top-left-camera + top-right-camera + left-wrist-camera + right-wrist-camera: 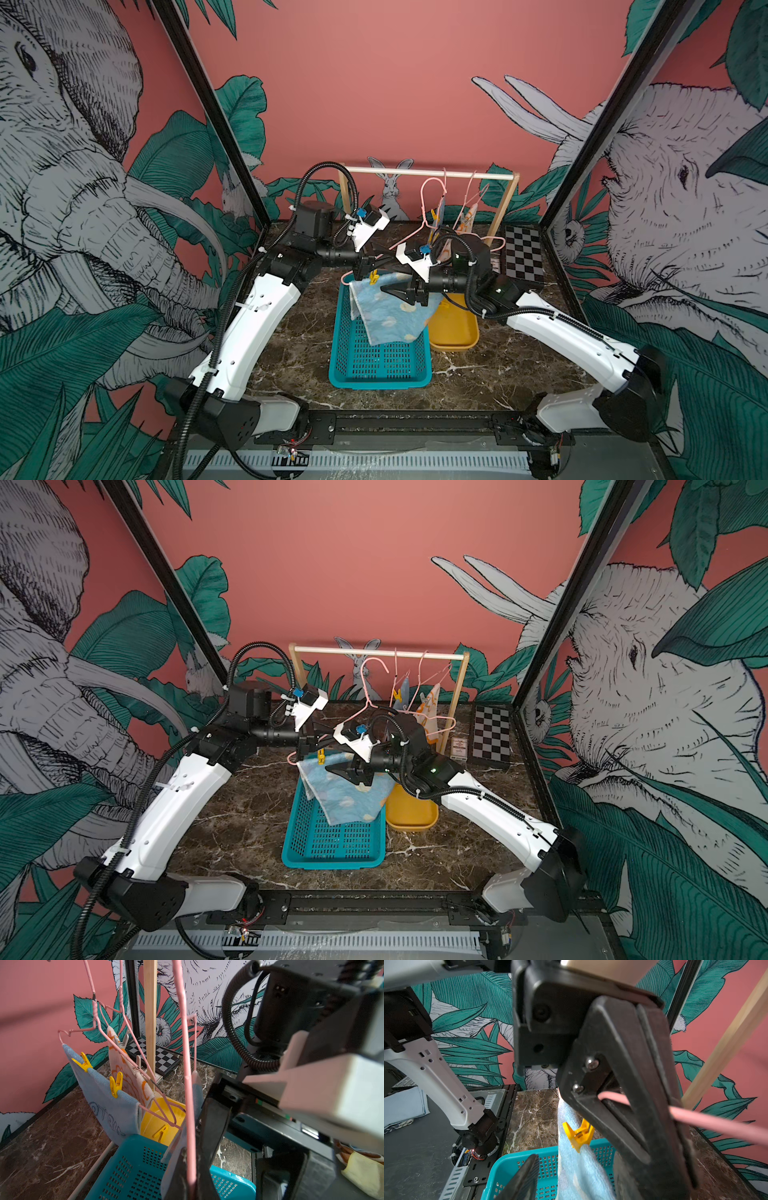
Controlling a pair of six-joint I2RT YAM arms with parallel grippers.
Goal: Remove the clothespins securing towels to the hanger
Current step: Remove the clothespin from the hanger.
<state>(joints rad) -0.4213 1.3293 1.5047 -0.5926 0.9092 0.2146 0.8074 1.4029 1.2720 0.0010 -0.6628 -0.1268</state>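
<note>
A light blue spotted towel (pixel 390 316) hangs from a pink wire hanger (pixel 405 240) above the teal basket (pixel 380 365). One yellow clothespin (pixel 374 277) (pixel 578 1134) pins it to the wire. My left gripper (pixel 380 262) (pixel 192 1159) is shut on the hanger's wire (pixel 188 1084). My right gripper (pixel 397 297) (pixel 577 1180) is open, its fingers either side of the towel just below that clothespin. Two more towels hang on hangers at the rack: a blue one (pixel 108 1105) with two yellow clothespins (pixel 83 1062) (pixel 116 1084), and a cream one (pixel 124 1068) with orange outlines.
A wooden rack (pixel 428 172) stands at the back. A yellow tray (pixel 453 332) to the right of the basket holds a loose yellow clothespin (pixel 161 1132). A chessboard (pixel 523 253) lies at the back right. Dark marble table surface surrounds the basket.
</note>
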